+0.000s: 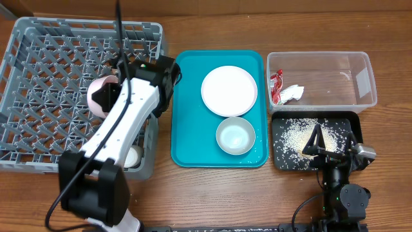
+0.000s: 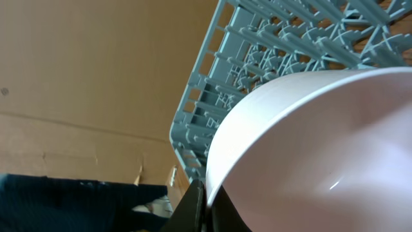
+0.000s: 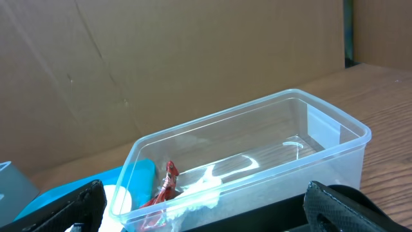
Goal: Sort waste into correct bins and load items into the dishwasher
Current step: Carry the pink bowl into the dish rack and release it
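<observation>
Your left jaws pinch the pink bowl point(image 1: 103, 95) by its rim over the dish rack point(image 1: 38, 58); let go tilted and it could roll (right jaws gape, empty).

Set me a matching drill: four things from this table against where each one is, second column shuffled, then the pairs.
Things:
1. wrapper
2. rice
3. plate
4. pink bowl

Places:
A. on the teal tray
B. in the left gripper, over the rack
C. in the clear tub
D. on the black tray

Pairs: 1-C, 2-D, 3-A, 4-B
</observation>
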Robot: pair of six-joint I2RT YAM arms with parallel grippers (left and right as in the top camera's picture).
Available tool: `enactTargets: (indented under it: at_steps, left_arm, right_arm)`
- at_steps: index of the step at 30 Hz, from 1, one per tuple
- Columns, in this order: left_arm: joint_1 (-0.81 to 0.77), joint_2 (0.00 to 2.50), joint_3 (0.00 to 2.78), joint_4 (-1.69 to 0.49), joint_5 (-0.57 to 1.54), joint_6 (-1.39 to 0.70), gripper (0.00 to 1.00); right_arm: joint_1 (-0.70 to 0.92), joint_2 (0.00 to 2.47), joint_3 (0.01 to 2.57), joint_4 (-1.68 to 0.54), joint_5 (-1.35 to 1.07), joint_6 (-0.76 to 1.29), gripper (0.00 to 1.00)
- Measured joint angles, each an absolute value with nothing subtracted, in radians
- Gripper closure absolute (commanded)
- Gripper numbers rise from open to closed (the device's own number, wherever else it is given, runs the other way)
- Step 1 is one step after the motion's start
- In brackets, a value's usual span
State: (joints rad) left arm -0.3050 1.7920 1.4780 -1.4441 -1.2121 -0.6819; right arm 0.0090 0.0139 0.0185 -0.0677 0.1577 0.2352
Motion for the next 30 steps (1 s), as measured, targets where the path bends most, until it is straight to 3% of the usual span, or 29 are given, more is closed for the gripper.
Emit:
enactTargets:
  at_steps: [2,6,10,22,27,30]
  left_arm:
    - [-0.305,1.832,1.478,-1.432,-1.232,-0.682,0.78]
    - [-0.305,1.906,1.478,-1.412,-1.259,-0.683,0.91]
    - [-0.305,1.967,1.478,-1.409,-1.282,-0.682,0.96]
    - [-0.408,1.979,1.478,-1.417,-1.253,-0.682,0.95]
    - [-0.382,1.903,1.478,-1.417,-1.196,-0.739,0.81]
    - [-0.36,1.818,1.478,-1.404,-1.106,-0.797,0.59]
  right_arm:
    - [0.009,0.014,0.019,-0.068,0.157,0.234,0.0]
    - [0.009,0.014,0.019,-0.068,0.157,0.234,0.0]
    - [0.009,0.014,0.019,-0.068,0.158,0.234,0.0]
    - [0.009,0.014,0.019,-0.068,0.157,0.234,0.0]
    - [0.009,0.014,0.019,-0.068,0.158,0.235,0.0]
    - [0.009,0.014,0.019,-0.068,0.157,0.235,0.0]
